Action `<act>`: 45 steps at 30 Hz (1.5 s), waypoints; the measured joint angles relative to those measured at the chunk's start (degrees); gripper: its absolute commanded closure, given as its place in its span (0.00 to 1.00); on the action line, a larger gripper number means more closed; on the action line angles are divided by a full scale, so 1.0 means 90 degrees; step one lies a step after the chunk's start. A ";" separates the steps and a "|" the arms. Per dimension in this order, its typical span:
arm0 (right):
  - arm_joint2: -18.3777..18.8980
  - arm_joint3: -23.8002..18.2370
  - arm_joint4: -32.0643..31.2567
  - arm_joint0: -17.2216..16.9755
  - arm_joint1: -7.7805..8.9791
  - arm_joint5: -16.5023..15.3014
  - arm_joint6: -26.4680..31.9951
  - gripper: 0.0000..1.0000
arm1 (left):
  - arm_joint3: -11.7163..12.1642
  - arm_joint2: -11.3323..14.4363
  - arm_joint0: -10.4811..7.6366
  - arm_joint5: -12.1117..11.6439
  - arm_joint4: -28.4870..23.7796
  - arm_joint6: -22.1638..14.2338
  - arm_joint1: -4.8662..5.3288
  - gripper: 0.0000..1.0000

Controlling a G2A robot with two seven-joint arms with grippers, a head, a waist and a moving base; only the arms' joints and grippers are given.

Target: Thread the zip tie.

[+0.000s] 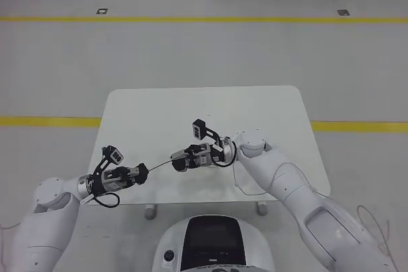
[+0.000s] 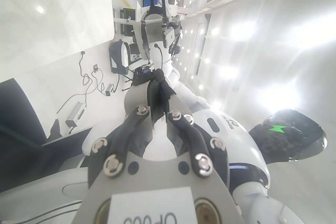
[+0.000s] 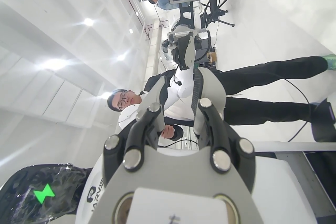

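Above the near edge of the white rectangular desk [image 1: 204, 115], left of its middle, the thin black plastic zip tie [image 1: 156, 166] runs from the left gripper [image 1: 143, 173] to the right gripper [image 1: 175, 163].

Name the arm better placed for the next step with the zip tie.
Right, probably. The left gripper is shut on the zip tie. The right gripper is open close by the tie's free end, so it could grasp that end.

A white label [image 2: 151, 209] on the base of the left end effector [image 2: 157, 88], lower middle of the left wrist view, carries dark characters, upside down and cut by the frame's edge. A second label [image 3: 178, 206], on the base of the right end effector [image 3: 180, 78], shows one small dark mark, too little to read.
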 measured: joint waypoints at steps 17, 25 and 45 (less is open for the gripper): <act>-0.0008 -0.0085 -0.0032 -0.0032 -0.0011 -0.0023 0.0009 1.00 | 0.0000 0.0000 0.0000 0.0000 0.0000 0.0000 0.0000 1.00; -0.0011 -0.0101 -0.0085 -0.0043 -0.0008 0.0014 -0.0038 1.00 | 0.0000 0.0000 0.0000 0.0000 0.0000 0.0000 0.0000 0.00; 0.0201 -0.0129 0.0062 -0.0259 0.0032 -0.0104 -0.0478 1.00 | -0.0004 0.0008 0.0000 0.0003 0.0000 0.0011 -0.0001 0.00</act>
